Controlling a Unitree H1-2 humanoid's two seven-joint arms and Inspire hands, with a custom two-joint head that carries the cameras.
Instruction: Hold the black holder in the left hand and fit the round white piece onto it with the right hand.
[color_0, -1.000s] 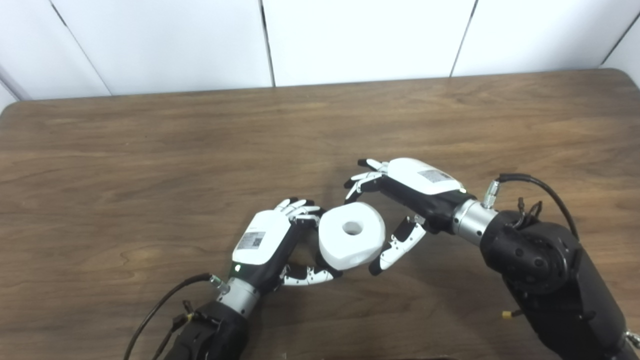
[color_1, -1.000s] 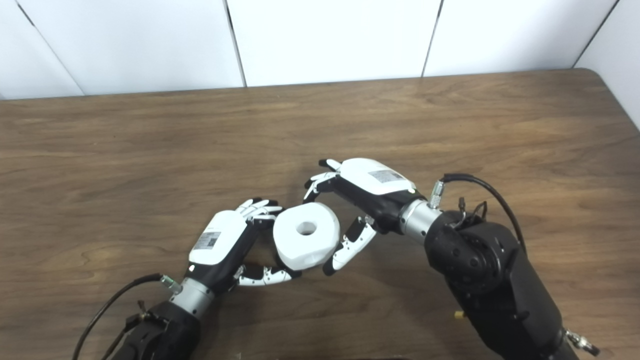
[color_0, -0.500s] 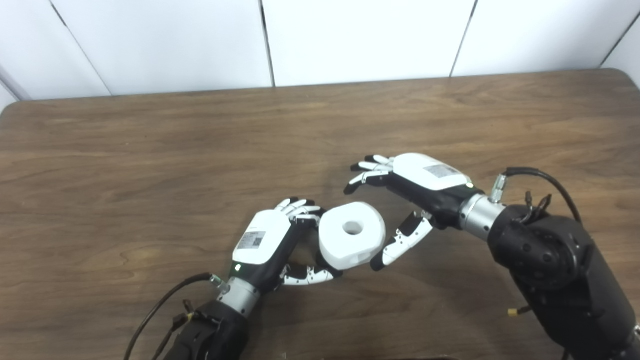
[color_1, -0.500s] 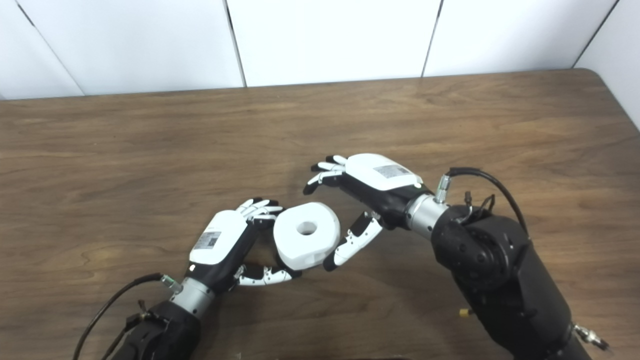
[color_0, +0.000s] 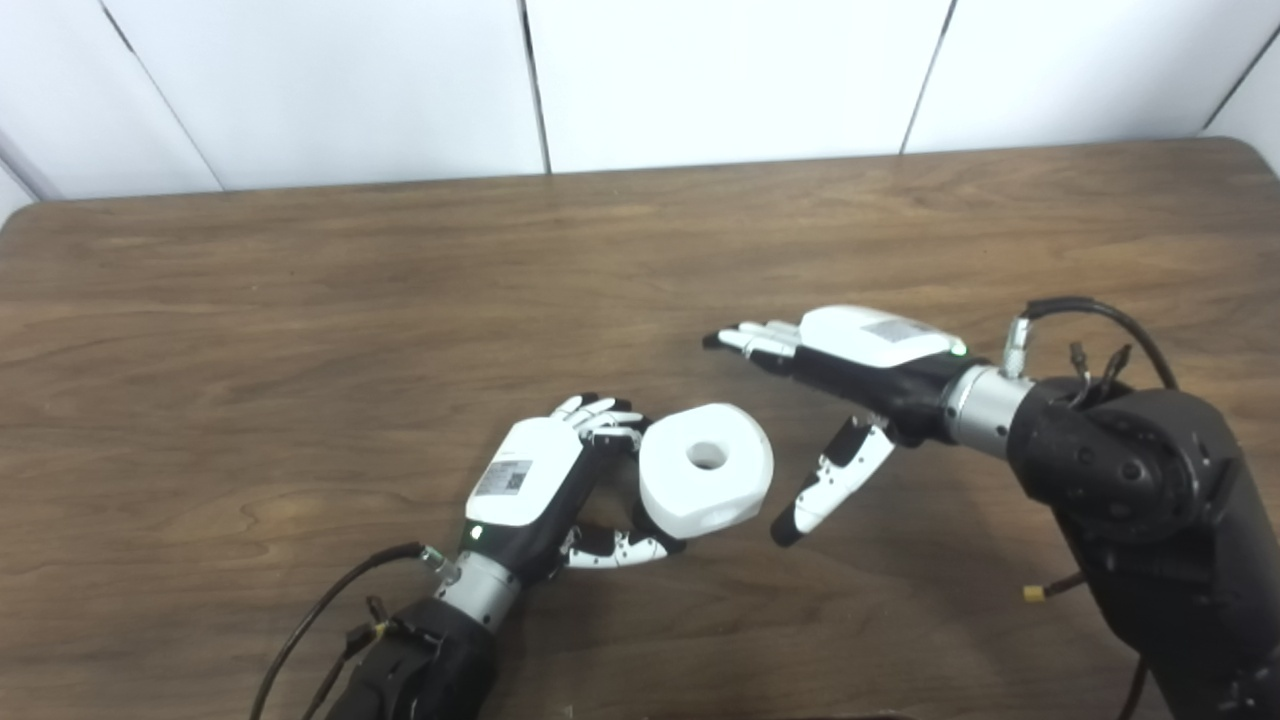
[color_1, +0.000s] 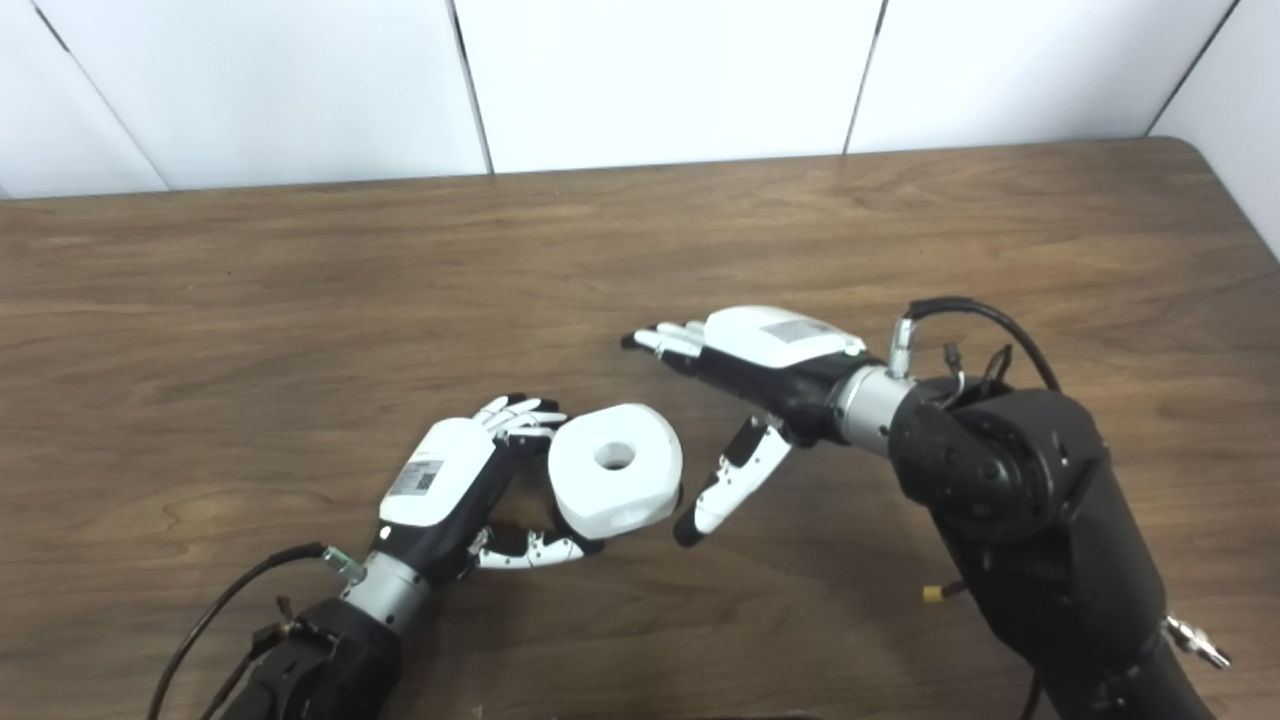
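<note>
Listing from the near edge outward: left hand (color_0: 535, 485), arm entering at the bottom left, fingers and thumb curled under and behind the round white piece (color_0: 706, 468), closed around what sits beneath it. Black holder: almost wholly hidden by the white piece and the left hand's fingers; only a dark sliver shows at the piece's lower right rim in the right eye view, so its seating cannot be confirmed directly. Round white piece: thick disc with a central hole, tilted a little, resting in the left hand's grasp above the surface (color_0: 300, 330), apparently already set on the holder. Right hand (color_0: 850, 365): just beside the piece on its right, not touching it, fingers stretched flat and thumb hanging down, spread and holding nothing. Farther off: bare brown wood up to the white panelled wall (color_0: 720, 80). Step judged in hand: the fitting looks done and the right hand stands clear. Next move, as a judgement: the left hand needs to keep a steady hold while the seating is checked; should the piece sit crooked, a light press from the right hand would be called for.
</note>
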